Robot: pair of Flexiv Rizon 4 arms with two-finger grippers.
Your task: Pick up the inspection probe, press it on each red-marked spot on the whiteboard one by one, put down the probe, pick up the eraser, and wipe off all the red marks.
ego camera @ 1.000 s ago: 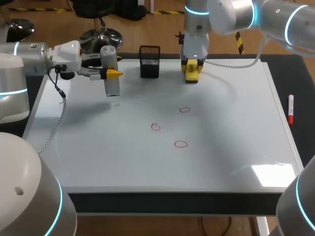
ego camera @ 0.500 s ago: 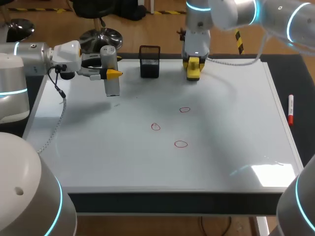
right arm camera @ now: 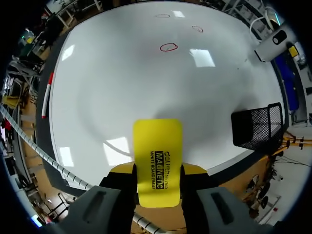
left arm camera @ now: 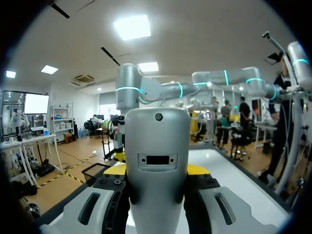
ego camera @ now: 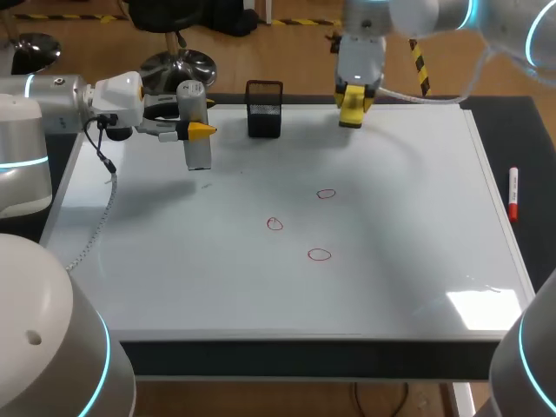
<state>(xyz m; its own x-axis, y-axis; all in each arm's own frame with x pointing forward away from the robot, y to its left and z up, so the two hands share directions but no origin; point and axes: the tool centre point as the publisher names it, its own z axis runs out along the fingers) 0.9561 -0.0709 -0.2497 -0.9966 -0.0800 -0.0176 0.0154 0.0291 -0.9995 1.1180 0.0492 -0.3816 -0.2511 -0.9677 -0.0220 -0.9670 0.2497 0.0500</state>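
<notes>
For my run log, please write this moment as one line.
left gripper: shut on probe | right gripper: shut on eraser, at whiteboard far edge | red marks: three, unwiped

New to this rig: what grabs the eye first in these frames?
The yellow eraser clamped in the right gripper, at the whiteboard's far edge. Then the grey inspection probe gripped upright in the left gripper over the far left corner, and three red marks mid-board, not yet wiped.

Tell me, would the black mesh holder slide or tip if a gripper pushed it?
The black mesh holder is wire mesh, so probably light. It stands on the glossy whiteboard, so a low push would likely slide it; pushed high, it might tip.
</notes>
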